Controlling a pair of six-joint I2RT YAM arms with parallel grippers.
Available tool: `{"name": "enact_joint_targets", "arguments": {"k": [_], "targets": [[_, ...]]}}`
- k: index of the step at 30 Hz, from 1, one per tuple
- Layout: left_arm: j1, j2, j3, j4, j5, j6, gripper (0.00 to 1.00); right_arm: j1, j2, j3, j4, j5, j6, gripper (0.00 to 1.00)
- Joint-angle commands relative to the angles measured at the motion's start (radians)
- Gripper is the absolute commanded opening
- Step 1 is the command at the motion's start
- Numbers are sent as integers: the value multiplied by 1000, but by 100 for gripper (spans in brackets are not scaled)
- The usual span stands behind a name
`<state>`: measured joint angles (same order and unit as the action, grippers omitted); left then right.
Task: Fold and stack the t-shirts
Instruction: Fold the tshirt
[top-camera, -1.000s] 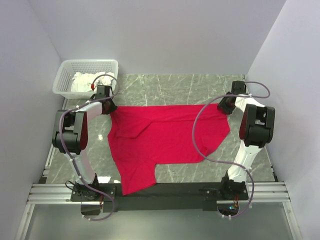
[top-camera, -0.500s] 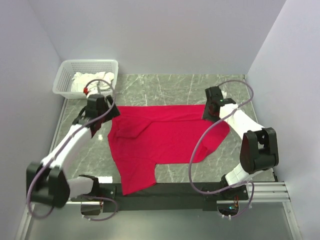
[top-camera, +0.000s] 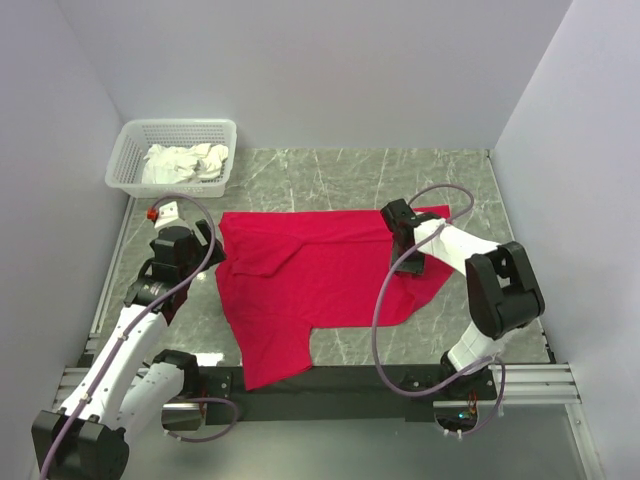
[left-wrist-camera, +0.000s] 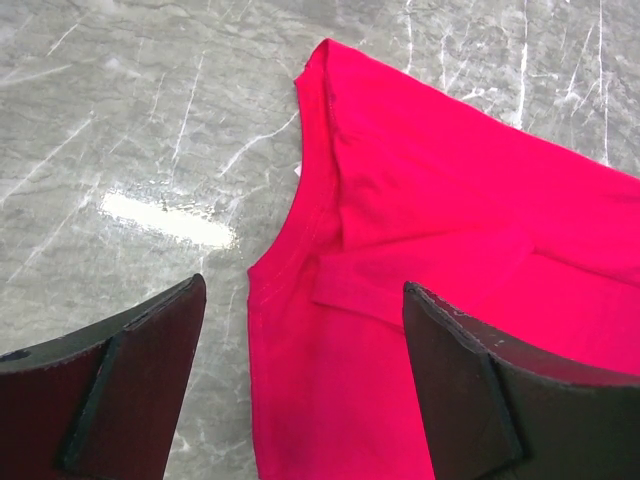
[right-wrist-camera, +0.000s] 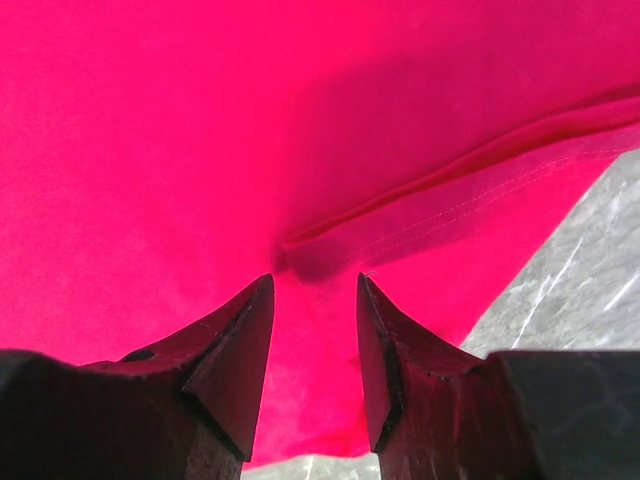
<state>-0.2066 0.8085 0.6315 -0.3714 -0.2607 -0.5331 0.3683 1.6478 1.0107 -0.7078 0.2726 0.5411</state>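
A bright red t-shirt (top-camera: 320, 280) lies spread flat on the marble table, one sleeve reaching the near edge. My left gripper (top-camera: 197, 252) hovers at the shirt's left edge with its jaws wide open and empty. In the left wrist view the gripper (left-wrist-camera: 303, 287) straddles the shirt's (left-wrist-camera: 450, 250) hemmed edge and a small fold. My right gripper (top-camera: 402, 250) is low over the shirt's right part. In the right wrist view the gripper (right-wrist-camera: 315, 280) has its jaws a little apart over the red fabric (right-wrist-camera: 200, 150), just short of a hemmed fold (right-wrist-camera: 450, 170).
A white lattice basket (top-camera: 130, 150) with crumpled white cloth (top-camera: 185, 162) stands at the far left corner. White walls close in the table at the left, back and right. Bare marble (top-camera: 350, 175) lies beyond the shirt. The right arm's cable (top-camera: 385, 300) loops over the shirt.
Both grippers have left the shirt's far corners. The left arm drew back toward the near left. The right gripper swung left and nearer, over the shirt. The shirt's far edge lies flat.
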Motion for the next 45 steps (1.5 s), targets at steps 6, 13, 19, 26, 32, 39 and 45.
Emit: {"name": "enact_joint_targets", "arguments": {"k": [6, 13, 19, 26, 32, 39, 45], "targets": [[-1, -22, 8, 26, -17, 35, 84, 9, 58, 34, -22, 128, 77, 42], [-1, -29, 11, 26, -20, 36, 84, 8, 32, 20, -56, 192, 95, 14], [-1, -34, 13, 22, -29, 39, 84, -67, -77, -44, -113, 232, 193, 5], [1, -51, 16, 20, -29, 41, 84, -293, -298, -240, -62, 63, 335, 7], [12, -71, 16, 14, -29, 42, 82, -434, -440, -328, -117, 43, 390, 8], [18, -92, 14, 11, -26, 50, 81, -471, -509, -353, -197, 63, 453, 16], [19, -88, 7, 29, 23, 74, 81, -491, -623, -370, -236, 125, 525, 35]]}}
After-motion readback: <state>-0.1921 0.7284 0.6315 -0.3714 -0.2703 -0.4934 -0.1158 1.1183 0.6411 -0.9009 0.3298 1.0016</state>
